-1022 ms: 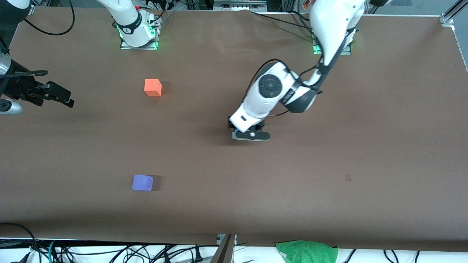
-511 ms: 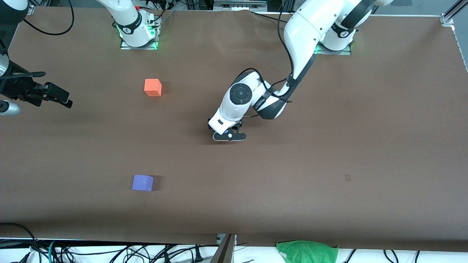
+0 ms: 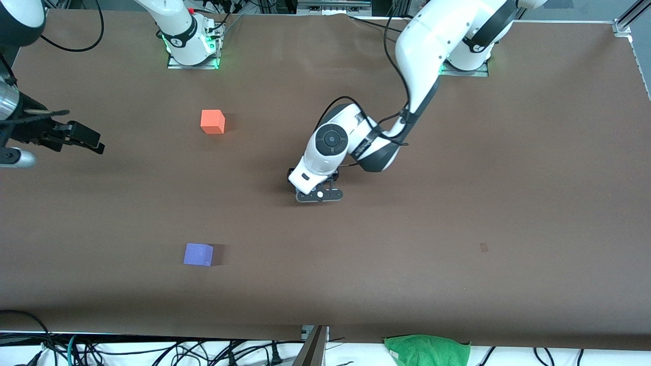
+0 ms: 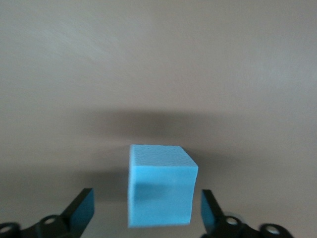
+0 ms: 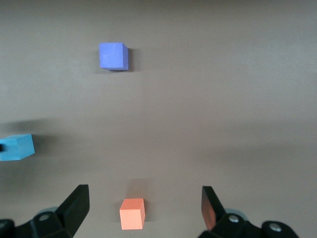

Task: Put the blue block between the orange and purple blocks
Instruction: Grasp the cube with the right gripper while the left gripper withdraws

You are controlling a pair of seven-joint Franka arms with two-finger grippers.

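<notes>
The blue block [image 4: 161, 184] sits on the brown table between my left gripper's [image 4: 145, 210] open fingers, with a gap on each side. In the front view the left gripper [image 3: 320, 195] is low over the table's middle and hides the block. The orange block [image 3: 212, 122] lies toward the right arm's end, with the purple block [image 3: 198, 254] nearer the front camera. My right gripper [image 3: 84, 138] is open and empty, up in the air at the right arm's end of the table. Its wrist view shows the orange block [image 5: 132, 213], purple block [image 5: 114, 56] and blue block [image 5: 16, 147].
The brown table [image 3: 457, 203] bears only the three blocks. A green cloth [image 3: 426, 349] and cables lie off the table's front edge. The arm bases [image 3: 192, 48] stand along the top edge.
My left gripper has moved toward the right arm's end of the table and come down a little. My right gripper has shifted slightly.
</notes>
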